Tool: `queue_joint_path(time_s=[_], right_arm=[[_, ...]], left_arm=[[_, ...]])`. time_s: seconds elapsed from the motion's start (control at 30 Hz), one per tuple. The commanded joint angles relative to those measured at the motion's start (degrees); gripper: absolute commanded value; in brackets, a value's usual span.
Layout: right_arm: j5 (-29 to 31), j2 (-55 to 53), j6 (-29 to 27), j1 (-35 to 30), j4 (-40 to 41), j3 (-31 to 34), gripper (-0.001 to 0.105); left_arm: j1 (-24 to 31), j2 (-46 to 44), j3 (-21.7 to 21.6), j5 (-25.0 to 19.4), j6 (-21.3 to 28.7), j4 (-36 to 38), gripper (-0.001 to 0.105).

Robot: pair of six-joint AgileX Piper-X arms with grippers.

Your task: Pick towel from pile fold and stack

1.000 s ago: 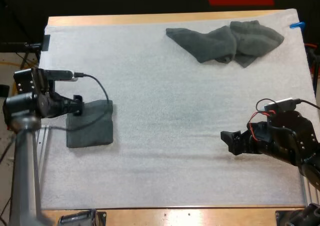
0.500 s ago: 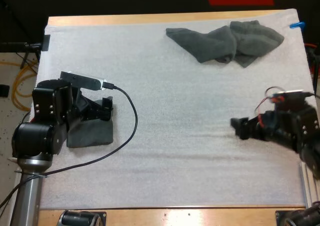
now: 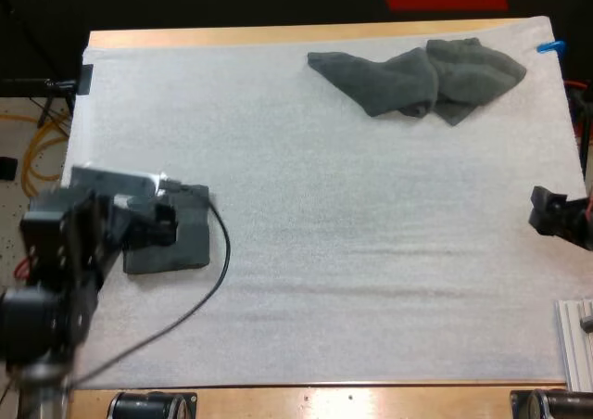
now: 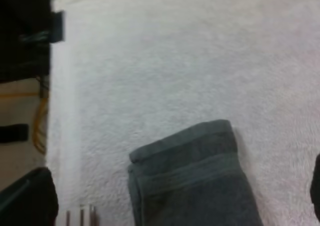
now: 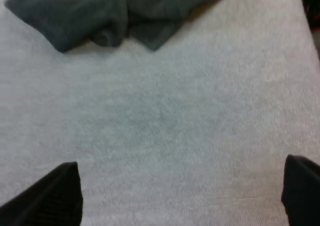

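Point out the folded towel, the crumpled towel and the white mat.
folded towel [image 4: 195, 186], left wrist view, middle of its top layer.
crumpled towel [image 3: 417, 78], high view, its bunched central part.
white mat [image 3: 352, 252], high view, bare middle area.

A robotics lab bench: white mat [image 3: 324, 252] on wooden table [image 3: 278, 35], yellow cables [image 3: 39, 164] on the floor.

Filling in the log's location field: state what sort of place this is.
Likely a robotics lab bench: wooden table, white mat, left arm and right arm over it, a folded towel and a crumpled towel pile.
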Motion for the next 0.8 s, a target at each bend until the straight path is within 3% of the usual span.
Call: queue_joint_path(time_s=[0.0, 0.13, 0.27, 0.37, 0.57, 0.77], right_arm=[[0.0, -1.8, -0.7, -0.3, 0.6, -0.6, 0.078], [0.0, -7.8, -0.8, -0.3, 1.3, -0.4, 0.078], [0.0, -16.7, -2.1, -0.3, 1.3, 2.5, 0.078], [0.0, -22.8, -2.4, -0.3, 0.7, 5.7, 0.078], [0.0, -34.2, -2.4, -0.3, 0.6, 11.4, 0.078], [0.0, -44.7, -1.8, -0.3, 0.6, 17.6, 0.078]], left_arm=[[-0.1, -2.9, 0.7, -0.5, -0.6, -0.4, 0.105], [-0.1, -12.6, 5.9, -0.8, -0.6, -0.7, 0.105], [-0.1, -27.6, 12.9, -1.4, -0.6, -0.7, 0.105], [-0.1, -35.8, 15.0, -1.4, -0.4, 0.2, 0.105], [-0.1, -47.5, 15.6, -1.4, -0.3, 7.9, 0.105], [-0.1, -51.4, 15.6, -1.4, -0.3, 20.2, 0.105]])
